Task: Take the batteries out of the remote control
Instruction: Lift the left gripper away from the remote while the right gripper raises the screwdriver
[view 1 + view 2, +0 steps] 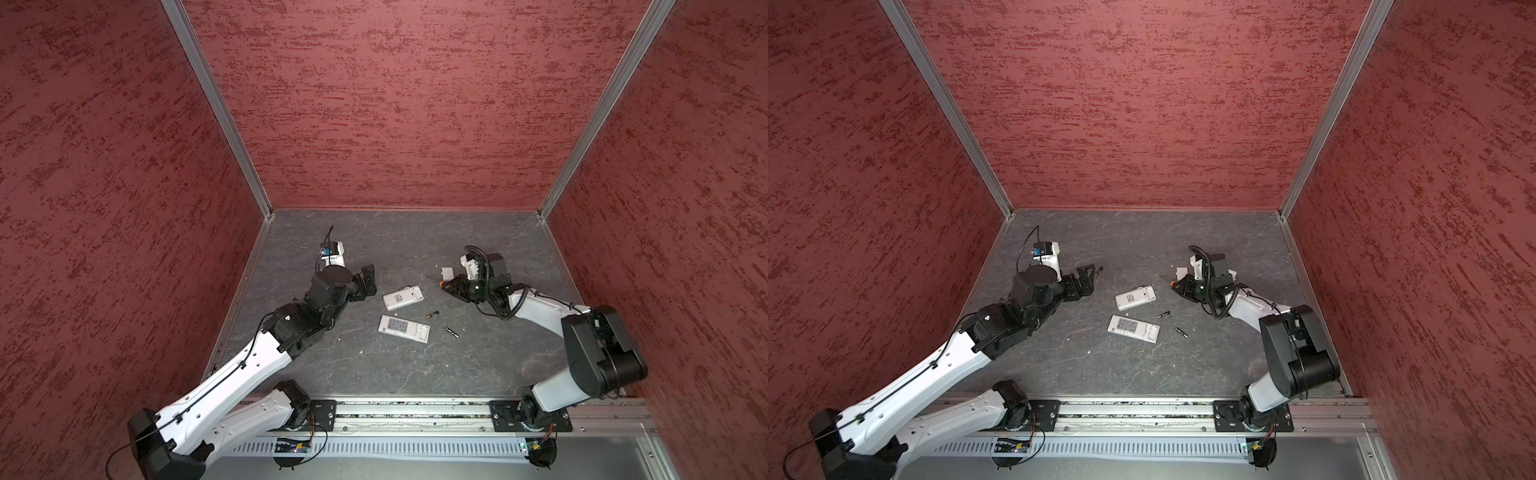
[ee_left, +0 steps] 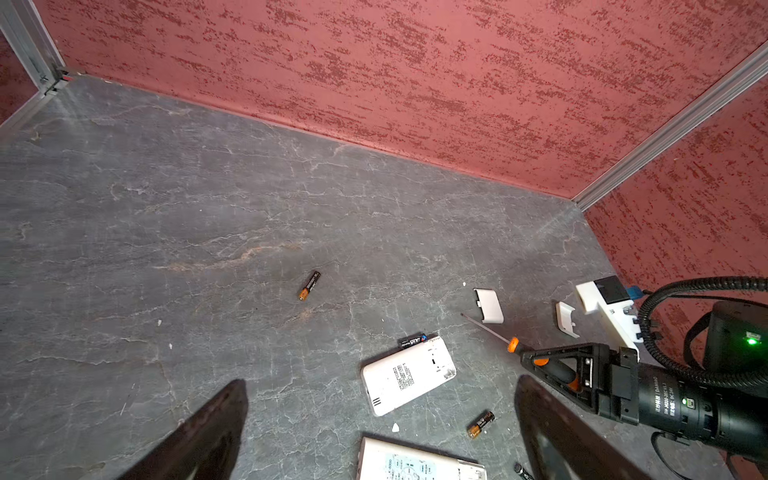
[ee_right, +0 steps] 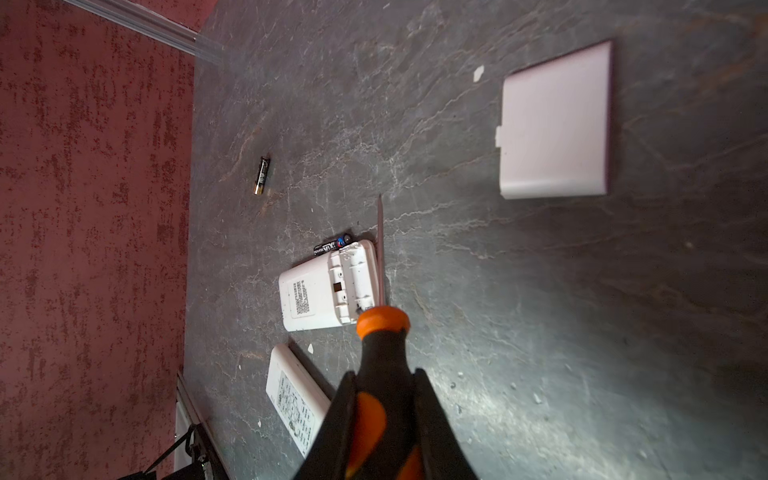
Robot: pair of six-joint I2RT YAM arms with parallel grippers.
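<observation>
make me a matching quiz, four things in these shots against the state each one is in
Things:
1 screwdriver
2 left gripper
3 white cover
4 far remote

States:
a open, holding nothing
b face down, battery bay uncovered
c off its remote, flat on the table
d clamped in the right gripper

Pairs: 1-d, 2-a, 3-c, 4-b

The table (image 2: 166, 187) looks like matt grey slate with pale veins. The walls (image 1: 395, 104) wear rough, mottled red plaster, and the corner rails (image 1: 218, 112) are brushed pale metal. The remotes (image 3: 316, 291) and cover (image 3: 555, 120) are smooth white plastic with a faint sheen. The batteries (image 2: 309, 285) have glossy dark wraps and coppery metallic ends. The screwdriver (image 3: 380, 345) has a thin, dull metal shaft and a smooth black-and-orange handle.
</observation>
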